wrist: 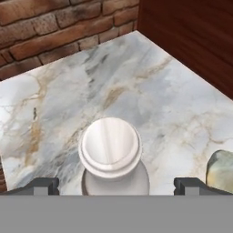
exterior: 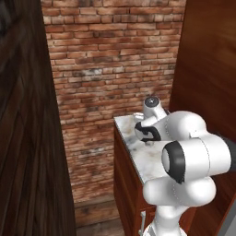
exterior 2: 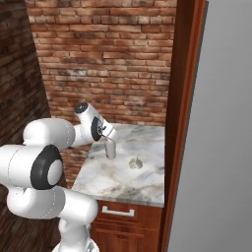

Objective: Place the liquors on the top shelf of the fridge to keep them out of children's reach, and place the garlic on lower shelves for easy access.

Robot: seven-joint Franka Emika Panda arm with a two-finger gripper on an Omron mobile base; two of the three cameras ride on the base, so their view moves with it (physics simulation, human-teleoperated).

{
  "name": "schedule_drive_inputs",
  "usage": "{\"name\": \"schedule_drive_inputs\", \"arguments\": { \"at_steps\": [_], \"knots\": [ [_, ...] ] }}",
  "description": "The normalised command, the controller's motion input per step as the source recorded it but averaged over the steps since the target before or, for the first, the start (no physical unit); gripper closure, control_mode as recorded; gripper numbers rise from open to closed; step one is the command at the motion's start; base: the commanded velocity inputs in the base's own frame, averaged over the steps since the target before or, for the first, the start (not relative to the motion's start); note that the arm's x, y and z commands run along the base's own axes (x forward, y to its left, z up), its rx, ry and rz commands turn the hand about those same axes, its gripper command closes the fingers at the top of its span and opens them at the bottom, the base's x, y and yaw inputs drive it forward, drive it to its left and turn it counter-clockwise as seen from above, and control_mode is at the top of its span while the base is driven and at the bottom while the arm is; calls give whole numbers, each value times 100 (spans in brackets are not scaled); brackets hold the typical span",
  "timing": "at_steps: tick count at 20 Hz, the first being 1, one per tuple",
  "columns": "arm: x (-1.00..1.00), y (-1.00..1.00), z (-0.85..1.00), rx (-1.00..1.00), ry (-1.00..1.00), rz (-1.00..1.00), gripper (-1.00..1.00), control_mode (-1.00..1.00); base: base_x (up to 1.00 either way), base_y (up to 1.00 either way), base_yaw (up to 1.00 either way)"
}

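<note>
Gripper [wrist: 116,184] open wide, its 2 dark fingertips [wrist: 42,184] standing on either side of the pale cream bottle [wrist: 110,148], seen from above with its round cap between them and nothing gripped. In the right base view the gripper [exterior 2: 110,143] hangs over that bottle [exterior 2: 111,149], upright on the marble table [exterior 2: 147,138]. Garlic [exterior 2: 136,163] lies just beside it, toward the grey fridge door [exterior 2: 221,147]. Brick wall [exterior 2: 98,59] rises behind the table; dark wood cabinet [exterior: 27,152] stands at right.
</note>
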Motion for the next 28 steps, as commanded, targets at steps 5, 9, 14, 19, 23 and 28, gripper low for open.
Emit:
{"name": "schedule_drive_inputs", "arguments": {
  "at_steps": [5, 9, 14, 19, 23, 28],
  "knots": [
    [8, 0, -12, 0, 0, 0, -100, -100, 0, 0, 0],
    [8, 0, -11, 0, 0, 0, -100, -100, 0, 0, 0],
    [9, 0, -7, 0, 0, 0, -100, -100, 0, 0, 0],
    [11, -3, -4, 0, 0, 0, 100, -100, 0, 0, 0],
    [10, -6, -4, 0, 0, 0, 100, -100, 0, 0, 0],
    [6, 0, -3, 0, 0, 0, 100, -100, 0, 0, 0]
  ]
}}
